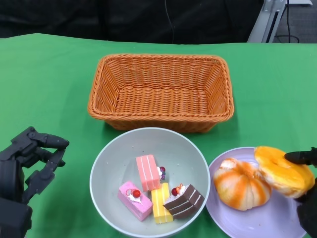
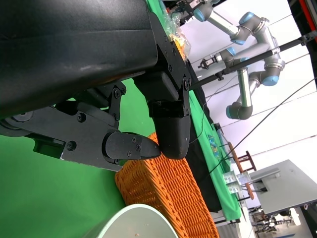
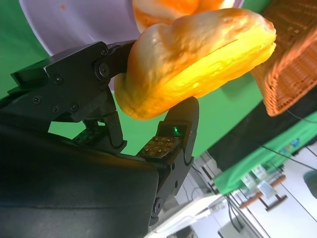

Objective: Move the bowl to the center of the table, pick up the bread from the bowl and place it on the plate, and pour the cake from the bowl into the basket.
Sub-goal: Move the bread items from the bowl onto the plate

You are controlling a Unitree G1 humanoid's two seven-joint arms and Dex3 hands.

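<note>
Bread step: the right hand [image 1: 308, 191] pinches a bread [image 1: 284, 170] just above the plate [image 1: 257, 223], right of the bowl [image 1: 106, 173]. Next, release it there. Left hand [image 1: 27, 166], shut and unladen, rests left of the bowl.

Pale bowl [image 1: 106, 163] of cakes [image 1: 159, 193] beside lilac plate [image 1: 257, 223], bread [image 1: 283, 170] above.

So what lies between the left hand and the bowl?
Only bare green tablecloth, in the head view: nothing stands between the left hand and the bowl.
</note>
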